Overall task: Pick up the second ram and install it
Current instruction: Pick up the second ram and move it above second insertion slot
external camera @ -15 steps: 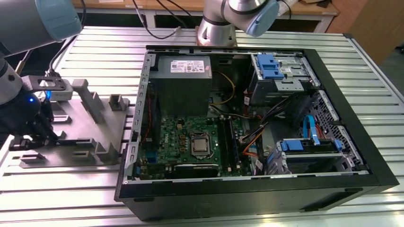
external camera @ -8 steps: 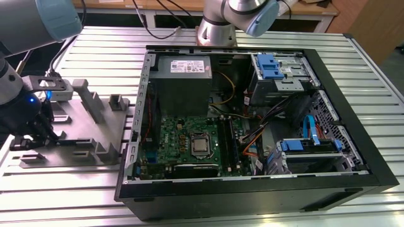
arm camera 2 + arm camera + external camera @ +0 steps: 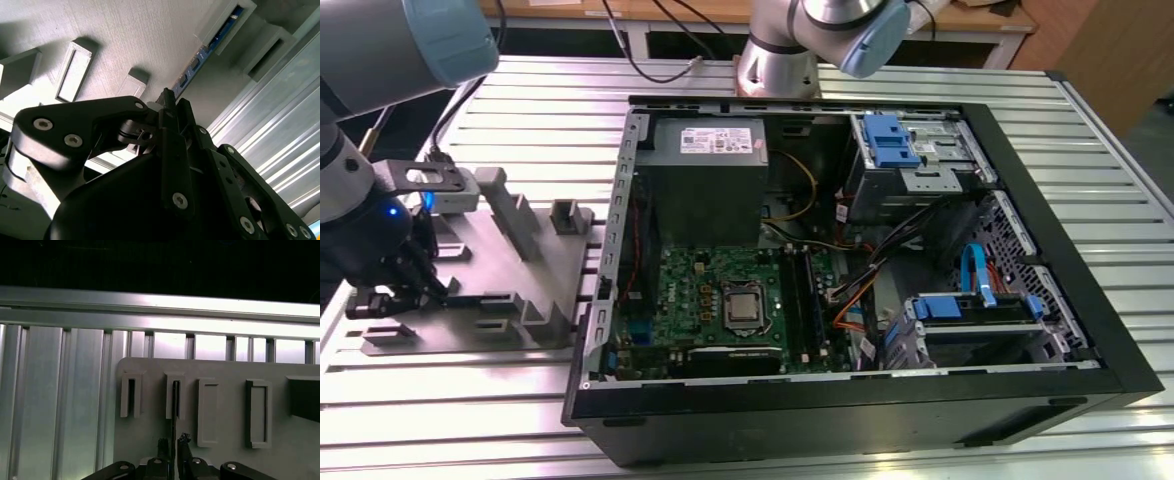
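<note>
Fingers (image 3: 184, 441) of our gripper (image 3: 173, 444) pinched the second ram (image 3: 176, 400), upright in its grey tray (image 3: 225, 370) slot (unlifted, we judged); seating it in the motherboard (image 3: 720, 290) remained.

Ribbed aluminium tabletop (image 3: 480, 400); wooden bench (image 3: 974, 18) behind; black cables (image 3: 634, 55) trailing.

Tray (image 3: 467, 345): lower left of the exterior view; its upright grey blocks (image 3: 520, 235) leave only narrow lanes around the gripper (image 3: 380, 303).
Case wall (image 3: 603, 270): stands just beside the tray, on the exterior view's right.
Motherboard (image 3: 707, 290): open from above; cables (image 3: 907, 235) crowd its right side.
</note>
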Robot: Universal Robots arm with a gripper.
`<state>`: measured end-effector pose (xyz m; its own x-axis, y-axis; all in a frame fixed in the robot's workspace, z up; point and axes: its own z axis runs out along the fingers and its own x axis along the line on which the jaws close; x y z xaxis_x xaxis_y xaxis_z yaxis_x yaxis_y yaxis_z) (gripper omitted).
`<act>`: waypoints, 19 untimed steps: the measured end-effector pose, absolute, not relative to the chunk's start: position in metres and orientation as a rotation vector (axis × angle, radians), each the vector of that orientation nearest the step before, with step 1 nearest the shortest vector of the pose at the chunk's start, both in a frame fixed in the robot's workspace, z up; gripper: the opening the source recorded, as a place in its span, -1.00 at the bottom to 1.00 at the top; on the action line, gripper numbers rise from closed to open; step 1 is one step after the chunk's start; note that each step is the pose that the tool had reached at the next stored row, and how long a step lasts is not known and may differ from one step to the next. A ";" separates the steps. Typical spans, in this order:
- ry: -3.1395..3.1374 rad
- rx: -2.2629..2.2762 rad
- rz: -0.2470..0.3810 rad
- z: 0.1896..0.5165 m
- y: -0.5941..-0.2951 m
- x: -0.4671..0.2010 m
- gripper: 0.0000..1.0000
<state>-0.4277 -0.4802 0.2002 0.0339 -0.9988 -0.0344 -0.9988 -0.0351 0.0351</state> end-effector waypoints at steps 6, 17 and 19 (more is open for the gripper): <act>-2.181 2.258 -0.077 0.201 -0.480 -0.427 -0.57; -2.181 2.258 -0.077 0.201 -0.480 -0.428 -0.74; -2.181 2.258 -0.077 0.201 -0.480 -0.428 -0.74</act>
